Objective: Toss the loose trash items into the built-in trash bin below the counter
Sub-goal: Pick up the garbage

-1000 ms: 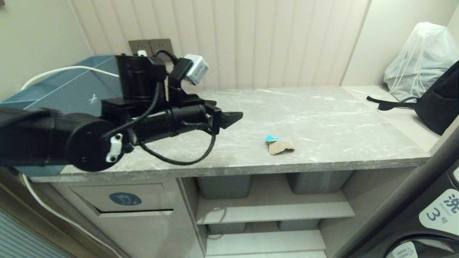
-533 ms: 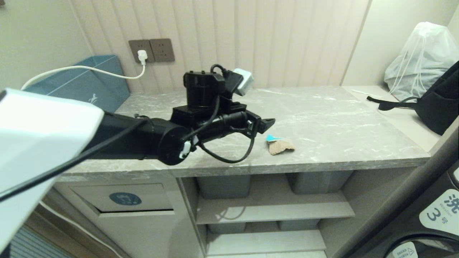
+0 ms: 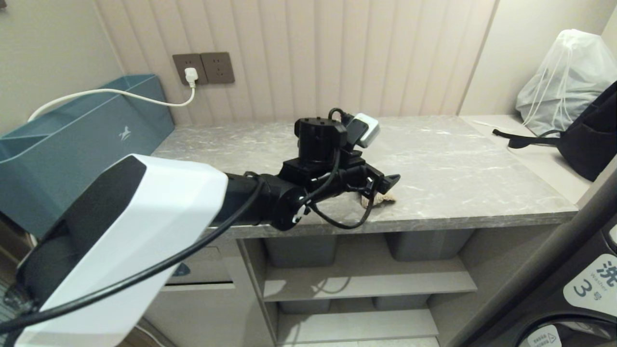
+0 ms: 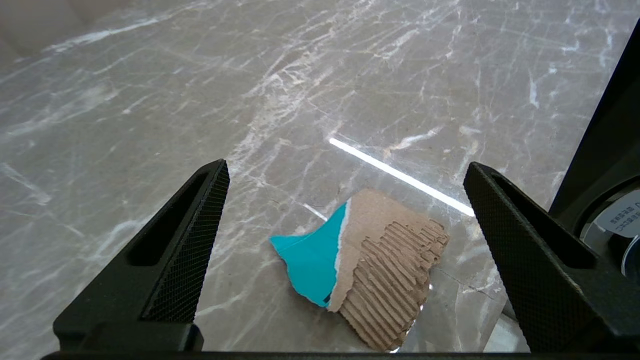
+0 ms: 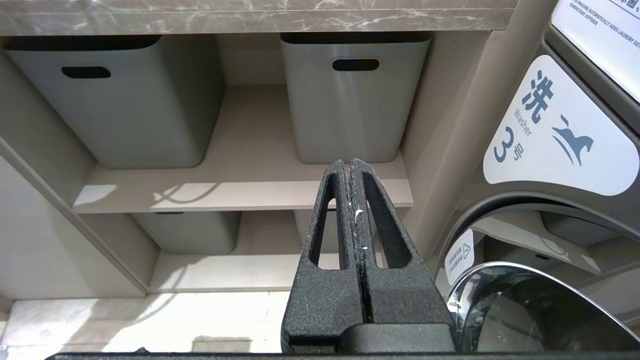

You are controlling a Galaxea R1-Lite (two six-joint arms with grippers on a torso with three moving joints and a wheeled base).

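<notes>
bare counter (image 4: pixel 150 75) all around scrap (image 4: pixel 370 275), left claw (image 4: pixel 345 200) spread wide, nothing between

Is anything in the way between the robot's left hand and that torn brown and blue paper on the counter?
No, nothing visible is. The left hand is open just above the paper scrap, which lies alone on the bare counter with a finger on each side and only empty space between.

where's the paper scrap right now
The paper scrap lies flat on the counter near its front edge, right of centre in the head view, between the fingers of the open left tool, untouched.
</notes>
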